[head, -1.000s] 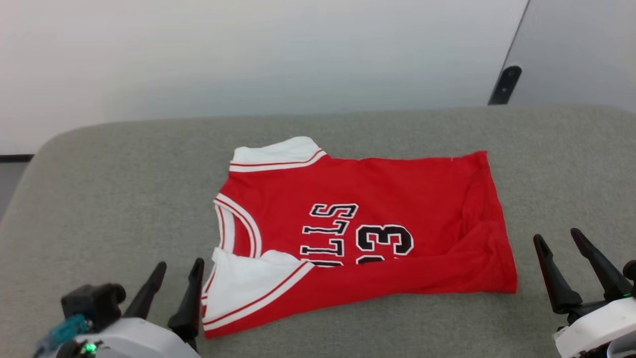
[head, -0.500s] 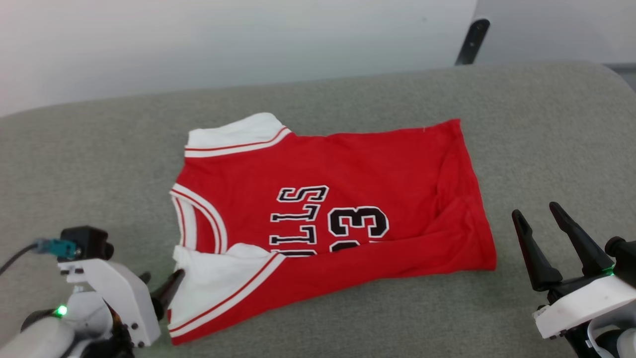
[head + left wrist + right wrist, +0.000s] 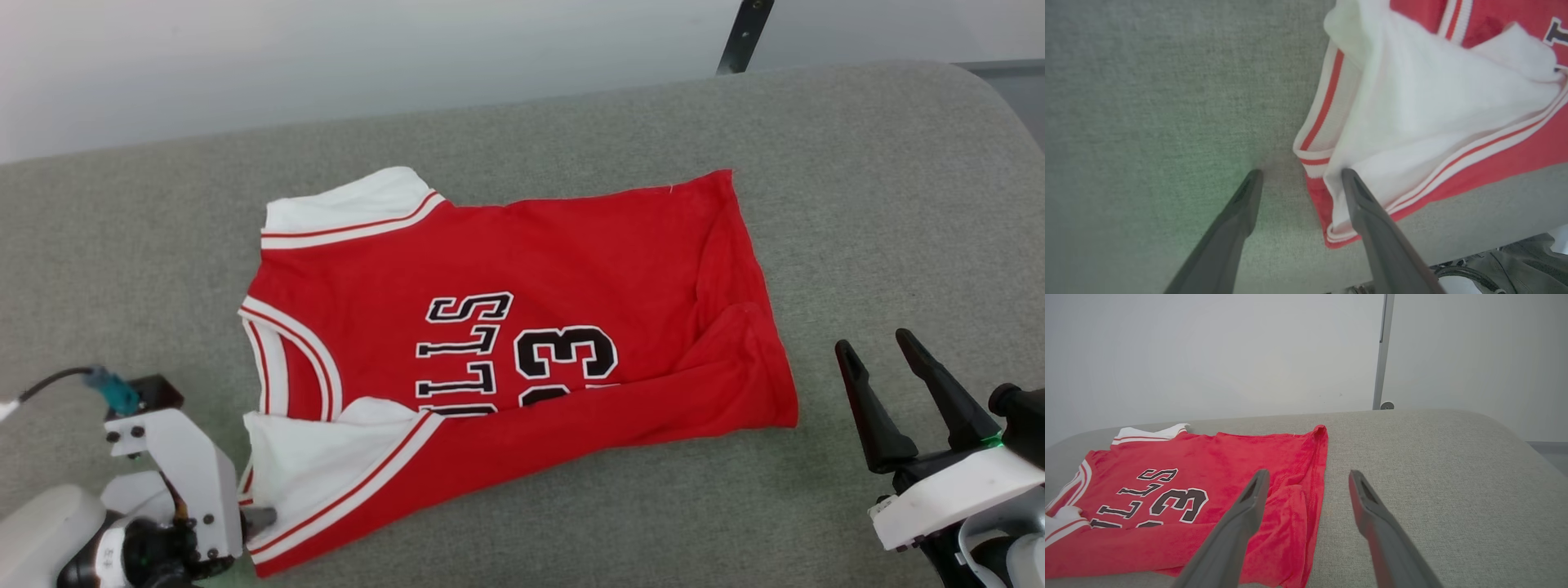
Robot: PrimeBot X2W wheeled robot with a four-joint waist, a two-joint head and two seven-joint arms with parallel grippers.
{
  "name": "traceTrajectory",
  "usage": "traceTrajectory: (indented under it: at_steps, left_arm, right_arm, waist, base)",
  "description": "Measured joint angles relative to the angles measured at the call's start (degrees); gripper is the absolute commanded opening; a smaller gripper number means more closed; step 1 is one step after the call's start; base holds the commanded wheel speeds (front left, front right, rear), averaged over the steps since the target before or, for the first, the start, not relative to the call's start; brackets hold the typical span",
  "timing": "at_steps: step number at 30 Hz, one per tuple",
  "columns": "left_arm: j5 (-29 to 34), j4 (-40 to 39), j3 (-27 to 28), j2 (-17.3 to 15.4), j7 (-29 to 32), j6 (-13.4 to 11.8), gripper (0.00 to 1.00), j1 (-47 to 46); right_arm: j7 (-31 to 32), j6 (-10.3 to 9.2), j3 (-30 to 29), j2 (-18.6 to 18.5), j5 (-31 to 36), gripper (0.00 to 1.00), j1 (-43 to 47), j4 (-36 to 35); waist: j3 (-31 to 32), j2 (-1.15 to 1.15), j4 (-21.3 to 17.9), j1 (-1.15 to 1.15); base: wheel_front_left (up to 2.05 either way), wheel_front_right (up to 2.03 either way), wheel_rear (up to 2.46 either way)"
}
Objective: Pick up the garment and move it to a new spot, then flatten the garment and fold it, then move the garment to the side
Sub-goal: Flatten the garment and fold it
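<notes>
Garment (image 3: 522, 359) sits by the desk's (image 3: 898, 204) front edge. Left gripper (image 3: 1298, 175), released, straddles the sleeve (image 3: 1412, 122) corner, so it should pinch all layers. Right gripper (image 3: 873, 341), released too, hovers beside the hem (image 3: 1314, 490).

Left end effector (image 3: 1301, 171), right end effector (image 3: 873, 340) splayed

A grey fabric-covered surface (image 3: 857, 163) with rounded far corners. On it a red jersey (image 3: 571, 261) lies spread close to the front edge, collar toward the left edge, its near side folded over.
</notes>
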State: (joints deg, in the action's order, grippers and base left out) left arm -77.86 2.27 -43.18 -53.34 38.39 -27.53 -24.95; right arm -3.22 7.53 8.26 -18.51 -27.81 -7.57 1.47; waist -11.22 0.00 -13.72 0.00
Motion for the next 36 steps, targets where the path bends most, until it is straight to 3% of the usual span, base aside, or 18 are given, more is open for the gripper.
traceTrajectory:
  at_steps: [10, 22, 23, 24, 25, 31, 36]
  left_arm:
    - [-0.2, 1.3, -2.1, 2.9, 4.8, -1.9, 1.0, -3.7]
    - [4.6, 10.5, -6.8, 7.5, 6.7, 3.6, 0.97, -9.5]
    - [4.5, 11.5, -6.8, 8.1, 6.9, 3.9, 0.48, -9.8]
    - [4.2, 12.4, -6.7, 8.5, 7.1, 4.3, 0.07, -10.0]
    - [4.4, 13.2, -6.9, 8.7, 7.1, 4.6, 0.0, -10.3]
    - [4.7, 15.9, -6.6, 9.3, 6.3, 6.4, 0.0, -11.2]
    - [5.4, 15.4, -6.7, 8.7, 5.5, 7.4, 0.0, -11.4]
  right_arm:
    - [1.1, 0.0, 0.6, 0.3, -0.8, 1.0, -1.0, 0.4]
    - [2.1, 0.0, 1.1, 0.9, -1.0, 1.0, -2.3, 0.6]
    - [2.4, 0.0, 1.2, 0.9, -1.1, 1.0, -2.4, 0.6]
    - [2.7, 0.0, 1.4, 0.9, -1.2, 1.0, -2.4, 0.6]
    - [3.3, 0.0, 1.6, 0.8, -1.3, 1.0, -2.4, 0.7]
    - [8.8, 0.0, 2.3, -0.1, -2.6, 1.0, -2.7, 1.4]
    - [19.6, 0.0, 2.3, -2.4, -5.3, 1.0, -2.8, 1.5]
  waist:
    - [-1.3, 0.0, 0.6, 0.0]
    - [-2.6, 0.0, 1.2, 0.0]
    - [-2.7, 0.0, 1.2, 0.0]
    - [-2.7, 0.0, 1.2, 0.0]
    - [-2.8, 0.0, 1.2, 0.0]
    - [-2.7, 0.0, 1.3, 0.0]
    - [-2.6, 0.0, 1.7, 0.0]
  base:
    - [0.0, 0.0, 0.0]
    - [0.0, 0.0, 0.0]
    - [0.0, 0.0, 0.0]
    - [0.0, 0.0, 0.0]
    - [0.0, 0.0, 0.0]
    - [0.0, 0.0, 0.0]
    - [0.0, 0.0, 0.0]
